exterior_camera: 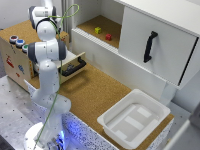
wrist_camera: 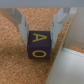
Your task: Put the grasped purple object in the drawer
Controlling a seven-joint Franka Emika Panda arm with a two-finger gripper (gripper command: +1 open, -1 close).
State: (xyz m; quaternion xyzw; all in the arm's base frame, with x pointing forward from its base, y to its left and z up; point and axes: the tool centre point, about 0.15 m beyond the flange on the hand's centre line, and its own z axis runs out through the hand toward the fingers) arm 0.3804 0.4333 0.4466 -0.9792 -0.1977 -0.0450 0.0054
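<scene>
In the wrist view the purple object, a dark purple cube with yellow letters, sits between my two grey fingers. My gripper is shut on it above cork-covered ground. A pale flat edge lies beside the cube; what it belongs to I cannot tell. In the exterior view the drawer stands pulled out of the plywood box, its black bar handle facing the cork table. My own arm hides the gripper and the cube in that view.
Coloured round buttons top the plywood box. A white tub sits at the table's near right. A white cabinet door with a black vertical handle is shut. A yellow block and a red block lie on the shelf.
</scene>
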